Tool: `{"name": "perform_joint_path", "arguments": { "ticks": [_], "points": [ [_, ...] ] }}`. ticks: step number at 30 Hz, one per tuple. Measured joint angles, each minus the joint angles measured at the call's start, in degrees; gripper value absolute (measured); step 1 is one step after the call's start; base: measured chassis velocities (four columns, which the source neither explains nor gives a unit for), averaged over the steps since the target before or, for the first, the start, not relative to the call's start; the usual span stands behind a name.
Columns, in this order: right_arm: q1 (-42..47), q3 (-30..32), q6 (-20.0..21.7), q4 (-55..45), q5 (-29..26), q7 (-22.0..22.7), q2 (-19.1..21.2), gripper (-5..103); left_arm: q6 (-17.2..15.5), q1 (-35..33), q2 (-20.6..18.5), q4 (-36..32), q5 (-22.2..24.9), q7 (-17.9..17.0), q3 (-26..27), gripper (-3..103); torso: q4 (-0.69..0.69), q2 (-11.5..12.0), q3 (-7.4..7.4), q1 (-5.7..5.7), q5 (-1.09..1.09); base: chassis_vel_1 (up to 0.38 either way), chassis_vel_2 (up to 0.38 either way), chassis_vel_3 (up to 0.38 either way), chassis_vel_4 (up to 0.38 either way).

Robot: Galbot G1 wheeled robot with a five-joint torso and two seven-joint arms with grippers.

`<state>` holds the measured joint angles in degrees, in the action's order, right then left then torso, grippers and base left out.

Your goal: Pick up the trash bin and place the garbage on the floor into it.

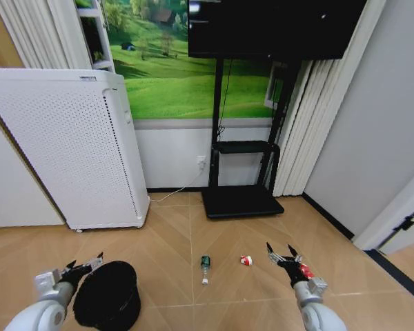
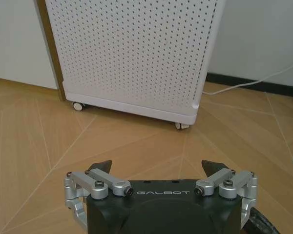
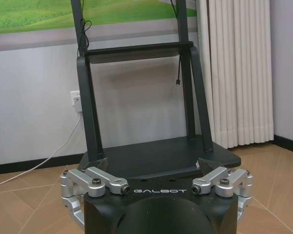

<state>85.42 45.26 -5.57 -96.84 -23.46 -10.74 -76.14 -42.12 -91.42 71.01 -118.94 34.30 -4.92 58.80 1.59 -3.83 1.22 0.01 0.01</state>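
The trash bin point(image 1: 107, 295), small, round and black, stands on the floor point(image 1: 172, 241) at the lower left. My left gripper point(image 1: 86, 261) hovers open just above and behind its rim, holding nothing. In the left wrist view the left gripper point(image 2: 156, 165) has its jaws spread wide over bare wood. The garbage lies ahead: a small green bottle point(image 1: 205, 264) at centre and a crumpled red-and-white scrap point(image 1: 245, 260) to its right. A small red piece point(image 1: 305, 270) shows right beside my right gripper point(image 1: 280, 248), which is open and empty. The right gripper point(image 3: 152, 163) shows the same spread in its wrist view.
A tall white perforated appliance point(image 1: 62, 145) on casters point(image 2: 78, 106) stands behind the bin at the left. A black TV stand point(image 1: 241, 200) with a flat base point(image 3: 161, 158) sits at the back centre, with curtains point(image 1: 310, 124) beside it. A dark strip point(image 1: 400, 276) edges the floor on the right.
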Motion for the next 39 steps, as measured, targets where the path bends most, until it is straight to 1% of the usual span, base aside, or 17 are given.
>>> {"name": "perform_joint_path", "arguments": {
  "ticks": [2, 7, 9, 10, 12, 18, 22, 27, 28, 29, 31, 33, 34, 35, 36, 38, 39],
  "points": [
    [-0.01, 0.05, -0.15, 0.29, 0.00, 0.00, -0.11, 100, -0.63, -0.59, -0.60, 0.46, -1.17, 0.09, -0.25, 100, 0.02, -0.06, 0.04, 0.00, 0.00, 0.000, 0.000, 0.000, 0.000],
    [-0.42, -0.06, -0.16, 0.93, 0.00, 0.05, -0.14, 100, -0.76, -2.45, -0.41, 1.10, -4.10, 1.01, -0.91, 100, -0.02, -0.15, 0.11, 0.00, -0.02, 0.000, 0.000, 0.000, 0.000],
    [-0.75, -0.02, -0.20, 1.95, -0.17, 0.07, -0.02, 100, -0.71, -4.61, 0.25, 1.43, -6.62, 3.38, -0.75, 100, -0.04, -0.22, 0.16, 0.00, -0.01, 0.000, 0.000, 0.000, 0.000],
    [-0.75, -0.02, -0.20, 1.95, -0.17, 0.07, -0.02, 100, -0.71, -4.61, 0.25, 1.43, -6.62, 3.38, -0.75, 100, -0.04, -0.22, 0.16, 0.00, -0.01, 0.000, 0.000, 0.000, 0.000],
    [-0.74, 0.15, -0.63, 2.95, -0.51, 0.08, 0.14, 100, -0.59, -5.90, 0.56, 2.20, -7.86, 5.06, -0.36, 100, -0.04, -0.27, 0.20, -0.01, 0.00, 0.000, 0.000, 0.000, 0.000],
    [-0.65, 0.25, -1.58, 4.48, -0.51, 0.08, 0.13, 100, -0.38, -5.18, 0.85, 4.63, -8.43, 5.63, -0.97, 100, -0.01, -0.34, 0.26, 0.00, 0.00, 0.000, 0.000, 0.000, 0.000],
    [-0.63, 0.32, -2.02, 4.98, -0.28, 0.16, 0.01, 100, -0.26, -3.97, 1.82, 7.58, -10.73, 5.99, -2.14, 100, -0.01, -0.39, 0.30, -0.01, 0.00, 0.000, 0.000, 0.000, 0.000],
    [-0.84, 0.72, -2.06, 5.19, -0.32, 0.31, 0.43, 100, -0.17, -3.36, 1.89, 9.84, -11.69, 6.99, -2.24, 100, -0.02, -0.44, 0.33, -0.01, -0.01, 0.000, 0.000, 0.000, 0.000],
    [-0.93, 0.75, -2.06, 5.30, -0.33, 0.34, 0.50, 100, -0.16, -3.22, 1.80, 10.28, -11.73, 7.19, -2.24, 103, -0.02, -0.45, 0.34, -0.01, -0.01, 0.000, 0.000, 0.000, 0.000],
    [-0.93, 0.75, -2.06, 5.30, -0.33, 0.34, 0.50, 100, -0.16, -3.22, 1.80, 10.28, -11.73, 7.19, -2.24, 103, -0.02, -0.45, 0.34, -0.01, -0.01, 0.000, 0.000, 0.000, 0.000],
    [-1.09, 0.71, -2.06, 5.54, -0.31, 0.40, 0.48, 100, -0.13, -2.29, 1.71, 11.99, -11.35, 7.25, -2.32, 94, -0.02, -0.48, 0.35, -0.01, 0.00, 0.000, 0.000, 0.000, 0.000],
    [-1.10, 0.66, -2.07, 5.54, -0.28, 0.41, 0.44, 100, -0.13, -2.08, 1.71, 12.32, -11.24, 7.25, -2.36, 94, -0.02, -0.48, 0.36, -0.01, -0.02, 0.000, 0.000, 0.000, 0.000],
    [-1.18, 0.47, -2.07, 5.55, -0.16, 0.43, 0.35, 100, -0.10, -1.62, 1.64, 13.03, -10.89, 7.22, -2.48, 84, -0.02, -0.49, 0.36, -0.01, -0.02, 0.000, 0.000, 0.000, 0.000],
    [-1.25, 0.27, -2.03, 5.54, 0.03, 0.43, 0.24, 100, -0.06, -1.28, 1.48, 13.50, -10.71, 7.19, -2.58, 78, -0.02, -0.50, 0.37, -0.01, 0.02, 0.000, 0.000, 0.000, 0.000],
    [-1.25, 0.27, -2.03, 5.54, 0.03, 0.43, 0.24, 100, -0.06, -1.28, 1.48, 13.50, -10.71, 7.19, -2.58, 78, -0.02, -0.50, 0.37, -0.01, 0.02, 0.000, 0.000, 0.000, 0.000],
    [-1.42, 0.08, -1.89, 5.47, 0.21, 0.44, 0.20, 100, 0.03, -0.96, 1.25, 13.91, -10.56, 7.14, -2.71, 68, -0.02, -0.52, 0.38, -0.01, 0.01, 0.000, 0.000, 0.000, 0.000],
    [-1.42, 0.08, -1.89, 5.47, 0.21, 0.44, 0.20, 100, 0.03, -0.96, 1.25, 13.91, -10.56, 7.14, -2.71, 68, -0.02, -0.52, 0.38, -0.01, 0.01, 0.000, 0.000, 0.000, 0.000]
  ]
}}
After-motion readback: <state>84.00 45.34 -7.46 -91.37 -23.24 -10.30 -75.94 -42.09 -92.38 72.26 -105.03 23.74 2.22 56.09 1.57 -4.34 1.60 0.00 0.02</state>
